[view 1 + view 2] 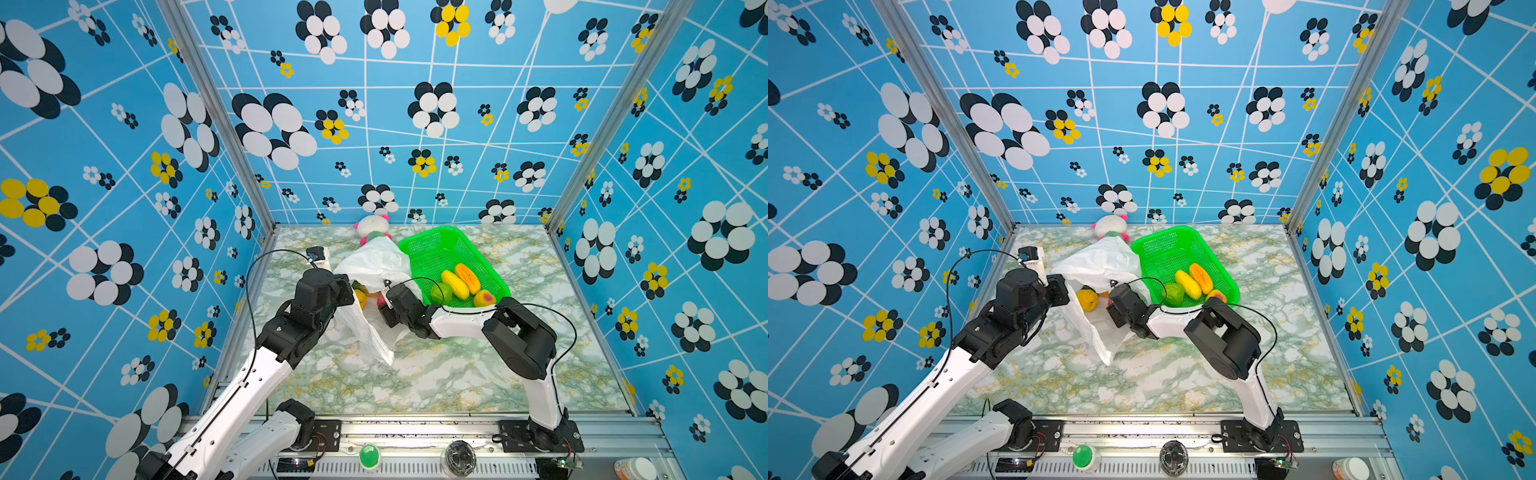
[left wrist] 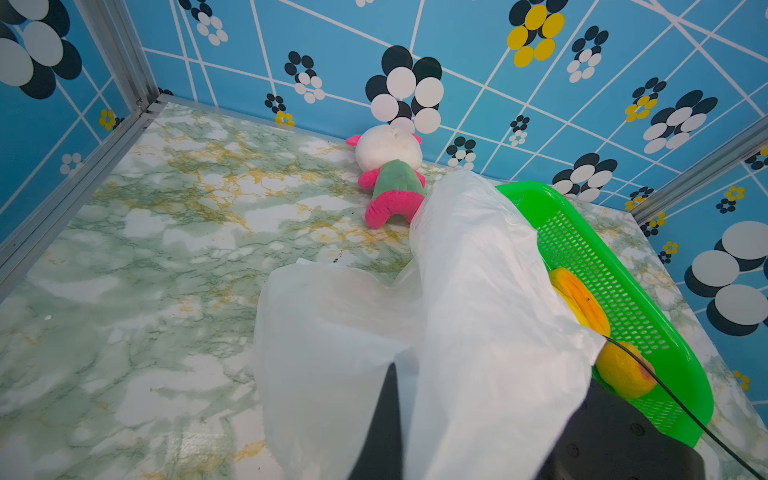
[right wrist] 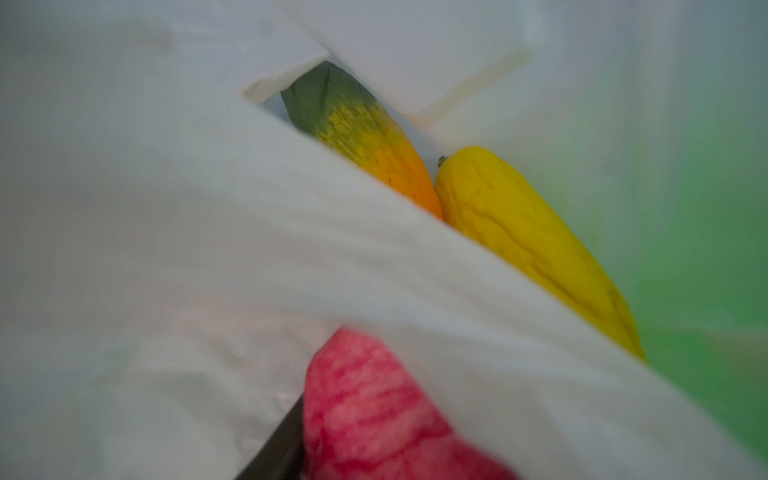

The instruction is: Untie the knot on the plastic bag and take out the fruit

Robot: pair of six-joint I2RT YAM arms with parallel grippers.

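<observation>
- My left gripper (image 1: 350, 292) is pinched shut on the rim of the thin translucent white plastic bag (image 1: 376, 259), holding the mouth up. Film drapes over my finger (image 2: 386, 415) in the left wrist view.
- Bag lies mid-worktop toward the back edge, mouth facing the front edge, right side touching the green mesh plastic basket (image 1: 436, 251). One loose strip trails forward on the green-white marbled worktop (image 1: 457, 374).
- My right gripper (image 1: 384, 312) is in the bag mouth. Right wrist view: one dark finger (image 3: 278, 449) right against a pinkish-red toy fruit (image 3: 365, 407). Can't tell if it's gripped or how wide I'm set.
- Deeper in the bag: green-to-orange oval toy fruit (image 3: 361, 137) touching a wrinkled yellow oval toy fruit (image 3: 532, 241).
- In the basket's front end, bunched together: smooth yellow oval fruit (image 1: 455, 284), orange oval fruit (image 1: 468, 277), green round fruit (image 1: 441, 293), yellow-red round fruit (image 1: 484, 298).
- White, pink and green plush doll (image 1: 372, 230) lies at the back edge, just behind the bag.
</observation>
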